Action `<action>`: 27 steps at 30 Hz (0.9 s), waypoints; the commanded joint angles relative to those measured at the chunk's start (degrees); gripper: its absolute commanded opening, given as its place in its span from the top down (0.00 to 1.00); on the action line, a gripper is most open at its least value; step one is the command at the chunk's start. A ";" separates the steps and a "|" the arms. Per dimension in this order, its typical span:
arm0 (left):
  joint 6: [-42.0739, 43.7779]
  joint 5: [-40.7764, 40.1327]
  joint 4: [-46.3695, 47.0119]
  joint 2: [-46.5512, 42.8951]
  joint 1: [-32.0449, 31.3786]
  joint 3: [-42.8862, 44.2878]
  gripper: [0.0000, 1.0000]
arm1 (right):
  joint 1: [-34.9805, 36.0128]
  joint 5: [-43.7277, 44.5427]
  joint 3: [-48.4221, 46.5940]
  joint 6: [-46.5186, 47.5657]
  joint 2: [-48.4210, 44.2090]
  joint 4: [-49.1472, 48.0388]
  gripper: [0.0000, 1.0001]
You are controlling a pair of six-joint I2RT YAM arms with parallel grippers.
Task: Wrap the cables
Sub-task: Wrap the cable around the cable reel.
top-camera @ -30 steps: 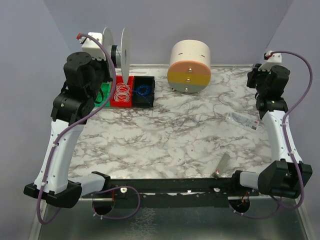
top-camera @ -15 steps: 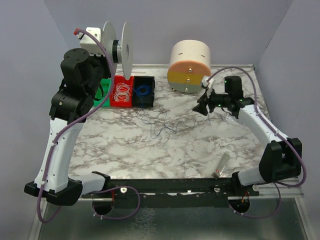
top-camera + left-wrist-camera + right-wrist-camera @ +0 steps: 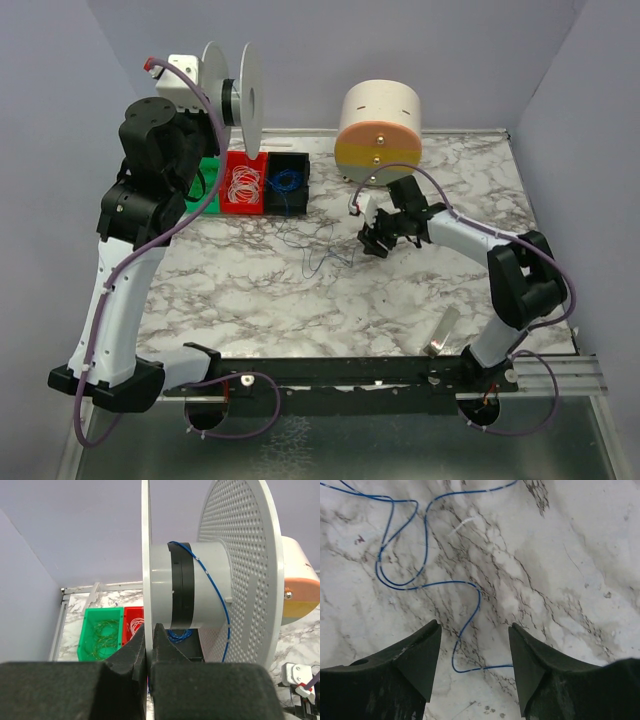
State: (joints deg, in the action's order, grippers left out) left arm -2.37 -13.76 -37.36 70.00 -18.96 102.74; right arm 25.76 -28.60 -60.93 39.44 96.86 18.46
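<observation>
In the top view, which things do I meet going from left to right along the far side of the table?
green bin → red bin → black bin → drum

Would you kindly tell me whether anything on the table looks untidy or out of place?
Yes: the thin blue cable sprawls in loose squiggles across the marble table, and only a single strand crosses the spool hub. The open right gripper hovers above it.
</observation>
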 commanded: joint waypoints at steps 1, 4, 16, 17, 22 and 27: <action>-0.54 -1.80 4.49 -2.01 0.36 0.60 1.00 | -0.18 9.26 -1.19 -1.86 2.17 -1.93 0.38; -0.48 -2.21 4.66 -1.85 0.42 0.75 1.00 | -0.03 9.62 -2.28 -2.79 4.90 -0.55 0.38; 11.53 -26.77 10.99 1.03 0.42 6.19 1.00 | -6.77 27.15 -10.49 -12.90 1.54 9.22 1.00; 14.03 -29.29 13.72 0.92 0.42 5.43 1.00 | -9.55 27.90 -10.87 -13.01 -0.87 10.21 1.00; 17.61 -32.82 18.69 0.05 0.57 4.12 1.00 | -24.05 33.95 -8.20 -8.06 -11.99 8.92 1.00; 16.89 -32.78 17.72 1.07 0.59 5.82 1.00 | -34.34 33.23 -4.42 -1.76 -17.60 10.04 1.00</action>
State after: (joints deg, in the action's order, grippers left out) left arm 12.97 -43.03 -24.75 71.35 -18.46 106.08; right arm -4.84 2.11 -68.86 32.21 81.76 25.32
